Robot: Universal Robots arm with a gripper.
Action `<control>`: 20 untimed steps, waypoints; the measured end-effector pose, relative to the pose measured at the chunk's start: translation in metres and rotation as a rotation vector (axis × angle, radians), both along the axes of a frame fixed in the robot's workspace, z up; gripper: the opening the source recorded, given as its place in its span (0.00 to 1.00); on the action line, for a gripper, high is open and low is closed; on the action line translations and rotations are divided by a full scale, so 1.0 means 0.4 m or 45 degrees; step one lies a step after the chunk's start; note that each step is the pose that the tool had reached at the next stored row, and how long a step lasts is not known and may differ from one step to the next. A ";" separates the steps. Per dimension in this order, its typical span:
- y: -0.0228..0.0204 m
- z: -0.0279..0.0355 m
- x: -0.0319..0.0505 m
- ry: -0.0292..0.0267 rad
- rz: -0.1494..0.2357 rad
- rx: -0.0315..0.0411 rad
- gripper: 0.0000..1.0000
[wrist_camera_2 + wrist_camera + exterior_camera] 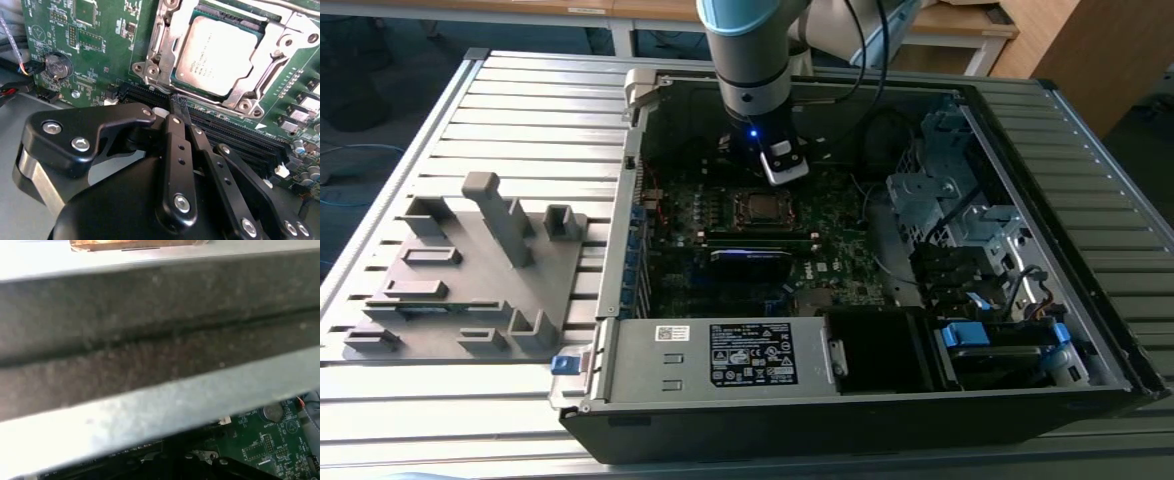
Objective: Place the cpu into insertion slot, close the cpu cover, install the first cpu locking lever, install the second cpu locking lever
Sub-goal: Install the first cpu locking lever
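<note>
Inside the silver metal cpu cover [172, 47], the dull silver square cpu [216, 55] lies flat; the black gripper [178, 106], fingers together, hangs just beside it

Dull silver-grey cpu [220, 57] w/ faint dark print, framed by shiny silver cpu cover [272, 65]. Green circuit board [95, 45] w/ fine pale traces, silver coin battery [57, 65]. Matte black gripper [178, 107] w/ silver screw heads. Black memory slots [235, 132]. In exterior view: black computer case [854, 420] w/ white label [754, 355], blue clips; light grey ribbed table [467, 400]; grey fixture block [467, 270] nr table's edge at exterior view's left; pale blue-grey robot arm [754, 50], small blue light.
</note>
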State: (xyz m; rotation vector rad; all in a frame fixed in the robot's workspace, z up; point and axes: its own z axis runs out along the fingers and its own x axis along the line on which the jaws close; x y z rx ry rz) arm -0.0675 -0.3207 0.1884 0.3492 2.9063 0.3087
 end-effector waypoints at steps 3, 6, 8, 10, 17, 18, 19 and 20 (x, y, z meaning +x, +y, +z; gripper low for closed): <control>0.002 0.012 0.001 -0.0022 0.000 0.0028 0.10; 0.001 0.027 0.001 -0.0011 0.000 0.0013 0.10; 0.001 0.029 0.001 -0.0012 0.000 0.0005 0.10; 0.000 0.030 0.001 -0.0011 0.000 -0.0026 0.10; -0.007 0.027 0.008 -0.0012 0.000 -0.0060 0.10; -0.007 0.026 0.010 -0.0013 0.000 -0.0060 0.10; -0.007 0.025 0.011 -0.0013 0.000 -0.0060 0.10; -0.007 0.024 0.012 -0.0013 0.000 -0.0061 0.10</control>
